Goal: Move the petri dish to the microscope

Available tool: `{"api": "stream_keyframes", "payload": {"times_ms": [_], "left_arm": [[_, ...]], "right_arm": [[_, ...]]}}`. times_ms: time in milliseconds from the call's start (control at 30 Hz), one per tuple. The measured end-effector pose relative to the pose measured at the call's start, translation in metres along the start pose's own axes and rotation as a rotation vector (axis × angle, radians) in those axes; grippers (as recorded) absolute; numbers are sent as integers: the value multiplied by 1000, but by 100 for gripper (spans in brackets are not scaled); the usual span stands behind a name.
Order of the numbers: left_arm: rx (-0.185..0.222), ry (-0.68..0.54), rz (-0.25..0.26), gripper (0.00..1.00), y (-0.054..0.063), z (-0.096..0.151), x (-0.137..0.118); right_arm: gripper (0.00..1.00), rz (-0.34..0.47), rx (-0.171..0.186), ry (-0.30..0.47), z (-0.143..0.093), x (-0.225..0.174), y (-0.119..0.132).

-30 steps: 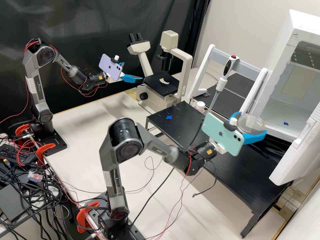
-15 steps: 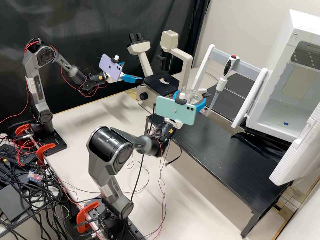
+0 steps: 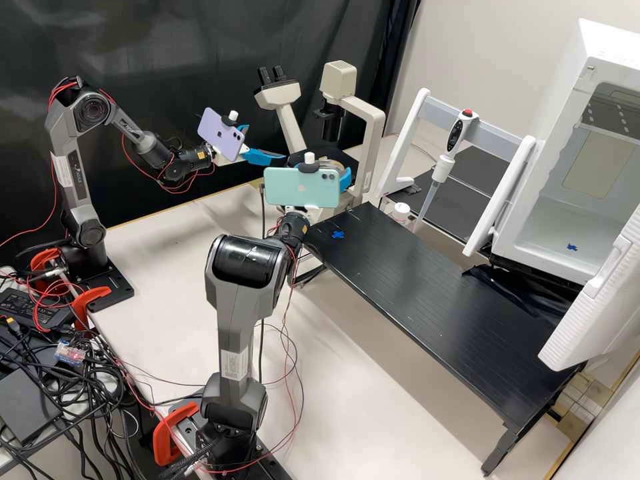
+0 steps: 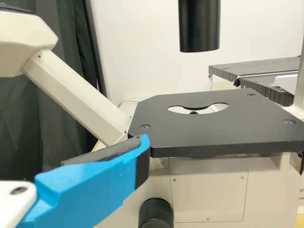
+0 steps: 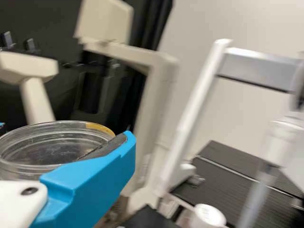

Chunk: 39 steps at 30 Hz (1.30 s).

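Blue-fingered, the right claw (image 3: 327,167) is closed around the petri dish (image 5: 57,147), a clear round one with a patch of amber on its rim. In the high view they are in front of the microscope (image 3: 372,127), partly behind the teal phone (image 3: 300,188) fixed on that arm; how far the dish is from the stage (image 4: 190,135) I cannot tell. The left claw (image 3: 267,142) stands wide, its fingers apart, near the microscope on the eyepiece side, with a purple phone (image 3: 221,135) mounted behind it. The stage is a black plate with a curved cutout.

A blue cross (image 3: 338,235) marks the black surface (image 3: 433,280). Beyond it, a pipette (image 3: 455,137) hangs upright on a white rack (image 3: 409,127), near a white-capped container (image 3: 401,211). To one side is a white cabinet (image 3: 600,50), its door (image 3: 587,300) open.
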Motion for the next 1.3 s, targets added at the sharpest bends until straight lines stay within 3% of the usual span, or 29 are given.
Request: {"api": "stream_keyframes", "payload": {"times_ms": [333, 933, 1300], "left_arm": [[0, 0, 0, 100, 0, 0, 0], [0, 0, 0, 100, 0, 0, 0], [0, 0, 0, 100, 0, 0, 0]], "right_arm": [[0, -110, -9, -36, -10, 49, -38], [0, -153, 42, -81, -14, 104, -41], [0, -186, 2, -107, -8, 135, -48]]}}
